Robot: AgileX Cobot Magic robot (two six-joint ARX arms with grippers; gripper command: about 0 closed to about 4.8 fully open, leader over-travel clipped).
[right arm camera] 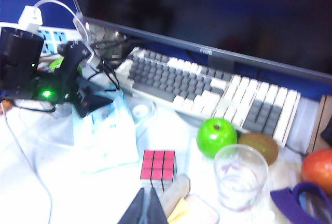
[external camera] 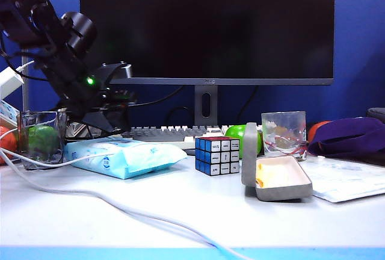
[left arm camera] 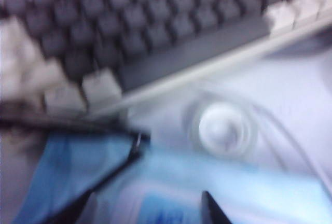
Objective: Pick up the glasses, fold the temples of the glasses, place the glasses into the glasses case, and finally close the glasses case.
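Note:
The glasses case point(external camera: 278, 180) lies open on the table right of the middle, lid upright, cream lining showing and a yellow cloth inside; it also shows below my right gripper point(right arm camera: 149, 193), which is shut and empty above the table. My left gripper point(left arm camera: 148, 208) is open, its black fingertips point(left arm camera: 210, 206) spread above the light-blue wipes packet point(left arm camera: 78, 167). In the exterior view the left gripper point(external camera: 113, 118) hangs over the packet's far end. Thin black bars point(left arm camera: 136, 142) meeting like a hinge lie at the packet's edge; they look like the glasses and a temple, but are too blurred to be sure.
A Rubik's cube point(external camera: 217, 155) stands left of the case. Behind are a keyboard point(external camera: 168, 132), a monitor stand point(external camera: 206, 105), a green apple point(external camera: 239, 132) and a clear tumbler point(external camera: 283, 133). Another tumbler point(external camera: 41, 137), purple cloth point(external camera: 355, 136), papers point(external camera: 349, 180) and a white cable point(external camera: 120, 207) lie around.

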